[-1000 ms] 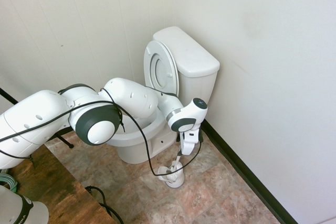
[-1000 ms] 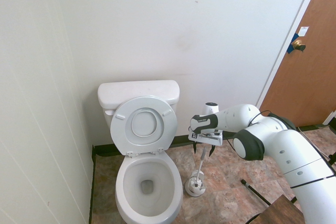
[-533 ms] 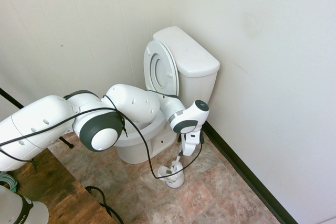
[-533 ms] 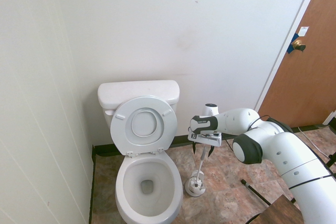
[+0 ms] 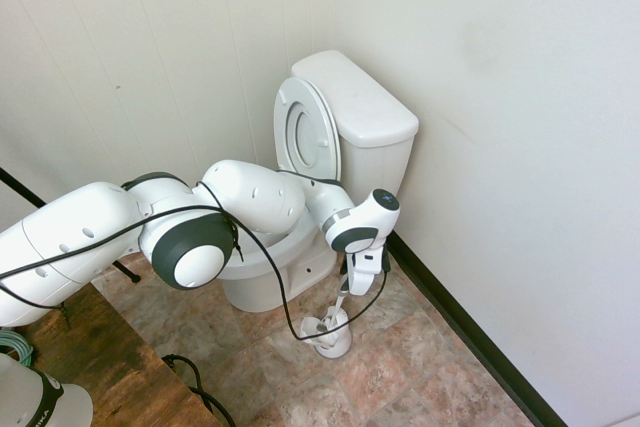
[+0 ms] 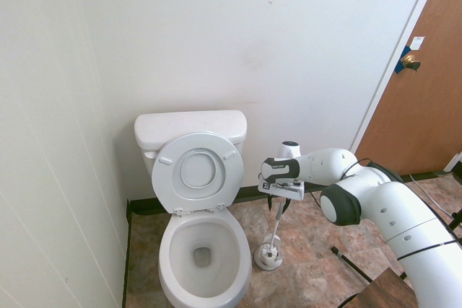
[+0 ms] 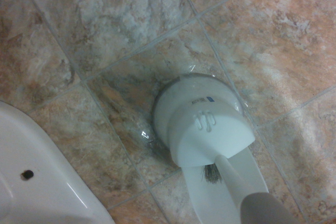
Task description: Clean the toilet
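Two fingers of tool [image 6: 279, 208] stand partly spread, one each side of brush handle [image 6: 276, 227]; contact cannot be determined. Toilet [image 6: 197, 172] stands beside brush holder [image 6: 268, 257], lid raised. Second exterior view exposes bowl interior; wrist view alone shows dark bristles [image 7: 212, 174].

Brush [image 6: 276, 227] upright in its holder [image 6: 268, 253], on the floor [image 6: 310, 268] just beside the toilet [image 6: 205, 265]. Raised lid [image 6: 198, 172] before the tank [image 6: 191, 126]; wall [image 6: 253, 41] behind.

mottled tile floor [image 7: 283, 51], white toilet [image 6: 205, 257], brush holder [image 7: 210, 129] beside it
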Motion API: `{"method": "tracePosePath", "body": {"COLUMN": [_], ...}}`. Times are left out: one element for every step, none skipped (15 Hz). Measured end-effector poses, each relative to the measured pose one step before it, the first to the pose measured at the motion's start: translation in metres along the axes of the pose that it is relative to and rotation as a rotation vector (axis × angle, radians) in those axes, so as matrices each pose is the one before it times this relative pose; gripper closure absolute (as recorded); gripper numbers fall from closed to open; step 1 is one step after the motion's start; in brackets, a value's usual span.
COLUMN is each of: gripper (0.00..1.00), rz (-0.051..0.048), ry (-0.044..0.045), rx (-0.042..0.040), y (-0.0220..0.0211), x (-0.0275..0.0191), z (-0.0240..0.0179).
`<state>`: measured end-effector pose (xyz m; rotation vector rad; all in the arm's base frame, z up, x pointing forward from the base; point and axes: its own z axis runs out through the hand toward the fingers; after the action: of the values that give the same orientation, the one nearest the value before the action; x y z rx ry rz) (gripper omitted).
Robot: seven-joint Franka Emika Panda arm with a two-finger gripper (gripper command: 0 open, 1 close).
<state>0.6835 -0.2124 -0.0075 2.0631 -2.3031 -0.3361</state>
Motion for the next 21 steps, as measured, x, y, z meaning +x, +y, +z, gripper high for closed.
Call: {"method": "tracePosePath", "body": {"gripper": [1.0, 1.0, 1.0, 1.0, 1.0, 1.0, 1.0, 1.0, 1.0, 1.0, 1.0, 1.0, 1.0, 1.0, 1.0, 1.0, 1.0, 1.0, 1.0, 1.0, 1.0], "rz": [0.00046, 0.00031, 0.00016, 0.00018, 0.00047, 0.00061, -0.00127, -0.005, -0.00954, -0.01511, -0.02128, -0.02438, -0.02521, -0.0259, -0.02335, -0.01962, -0.01467, -0.01192, -0.00774, -0.00106, 0.00438], "ry": [-0.00019, -0.00044, -0.00086, -0.001, -0.00125, -0.0007, 0.00198, 0.00397, 0.00818, 0.00781, 0.00912, 0.00928, 0.00538, 0.00346, 0.0078, 0.01001, 0.00835, 0.00632, 0.00513, 0.00304, 0.00019], "rx": [-0.00015, -0.00061, -0.0017, -0.00239, -0.00405, -0.00658, -0.00634, -0.00246, -0.00338, -0.00256, 0.00068, 0.00107, -0.00394, -0.00539, -0.00315, 0.00006, 0.00044, 0.00598, 0.00875, 0.01037, 0.0094], "y": [-0.00012, -0.00016, -0.00009, 0.00009, 0.00048, 0.00085, 0.00076, 0.00009, -0.00006, 0.00037, 0.00182, 0.0036, 0.00532, 0.00577, 0.00596, 0.00611, 0.00669, 0.00649, 0.00646, 0.00633, 0.0067], "x": [-0.00006, -0.0001, -0.00019, -0.00013, 0.0002, 0.00059, 0.00067, -0.00025, -0.00138, -0.00225, -0.00226, -0.00254, -0.0026, -0.00274, -0.00232, -0.00105, -0.00023, 0.00032, 0.00125, 0.00234, 0.00314], "z": [-0.00026, -0.00042, -0.00041, -0.00016, 0.00042, 0.00053, 0.00028, 0.00002, 0.00009, 0.00042, 0.00063, 0.00007, 0.00062, 0.00045, -0.0006, -0.00167, -0.00232, -0.00475, -0.00789, -0.01089, -0.01558]}}
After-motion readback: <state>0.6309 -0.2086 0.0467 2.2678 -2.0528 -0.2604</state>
